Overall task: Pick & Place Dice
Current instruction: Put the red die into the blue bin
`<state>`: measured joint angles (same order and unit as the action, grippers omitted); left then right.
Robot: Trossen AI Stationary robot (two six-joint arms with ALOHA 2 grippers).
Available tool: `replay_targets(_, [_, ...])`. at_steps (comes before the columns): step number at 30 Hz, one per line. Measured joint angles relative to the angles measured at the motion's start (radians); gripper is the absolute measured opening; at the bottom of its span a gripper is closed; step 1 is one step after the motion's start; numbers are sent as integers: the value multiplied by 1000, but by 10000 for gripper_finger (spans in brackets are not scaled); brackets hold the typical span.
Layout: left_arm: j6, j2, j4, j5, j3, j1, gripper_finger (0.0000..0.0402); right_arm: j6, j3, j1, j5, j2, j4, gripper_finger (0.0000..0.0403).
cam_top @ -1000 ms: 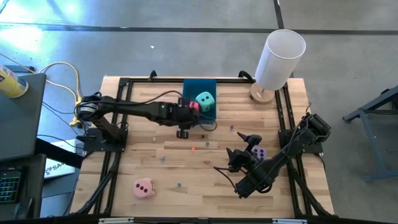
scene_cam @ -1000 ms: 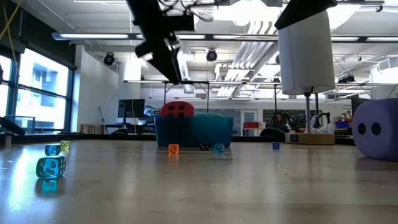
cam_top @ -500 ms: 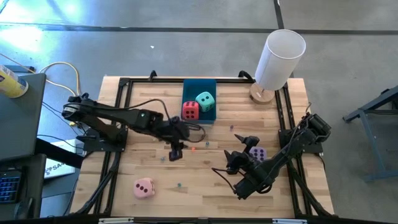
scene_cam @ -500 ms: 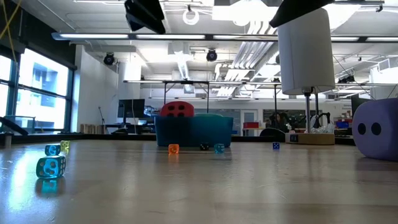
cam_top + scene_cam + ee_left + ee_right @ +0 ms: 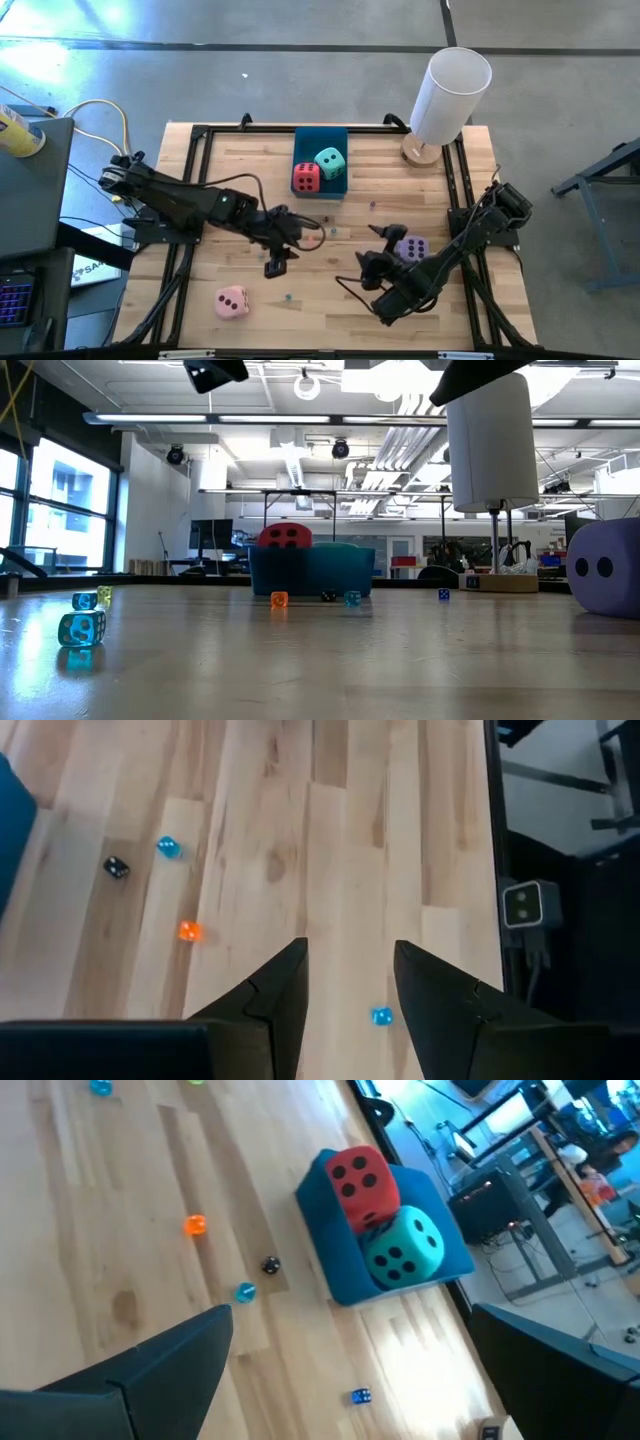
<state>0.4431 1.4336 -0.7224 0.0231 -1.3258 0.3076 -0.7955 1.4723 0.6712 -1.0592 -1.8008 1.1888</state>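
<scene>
The pink die [image 5: 232,301] lies nearer the empty, part-open left hand [image 5: 276,262], seemingly just beyond it; right hand [image 5: 378,244] gapes empty.

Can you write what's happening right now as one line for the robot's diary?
red die and teal die: in blue tray | left hand: empty, mid-table | right hand: open beside purple die | pink die: on table

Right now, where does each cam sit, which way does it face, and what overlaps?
High: overhead, straight down; both arms, left gripper, right gripper.
Low: table height, level across to the blue tray; arm parts at the top.
Left wrist: on the left arm, facing bare table; own fingers apart, empty.
Right wrist: faces tray; own fingers wide.
Shared: red die in the tray, in high, low, right wrist.
</scene>
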Motion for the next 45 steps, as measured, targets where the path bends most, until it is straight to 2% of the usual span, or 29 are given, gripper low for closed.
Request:
replay_targets(10, [46, -92, -130, 20, 0, 26, 142, 64, 0, 0, 20, 0, -57, 400])
replay_targets(14, [-44, -119, -181, 149, 0, 21, 142, 67, 0, 0, 13, 0, -57, 400])
replay_targets(17, [-176, -120, -194, 264, 8, -5, 142, 67, 0, -1, 12, 0, -57, 400])
replay_targets(23, [-350, -87, -99, 286, 79, -126, 142, 67, 0, -12, 15, 0, -57, 400])
replay_targets(29, [-482, -83, 84, 293, 193, -289, 142, 67, 0, -20, 19, 0, -54, 400])
replay_targets(34, [-564, -66, 240, 315, 224, -445, 142, 67, 0, -19, 20, 0, -57, 400])
replay_targets(36, [-578, -44, 289, 313, 233, -504, 142, 67, 0, -19, 19, 0, -57, 400])
replay_targets(40, [-579, 26, 336, 244, 233, -593, 142, 67, 0, -19, 19, 0, -59, 400])
replay_targets(45, [-570, 93, 351, 241, 234, -630, 142, 67, 0, -19, 20, 0, -60, 400])
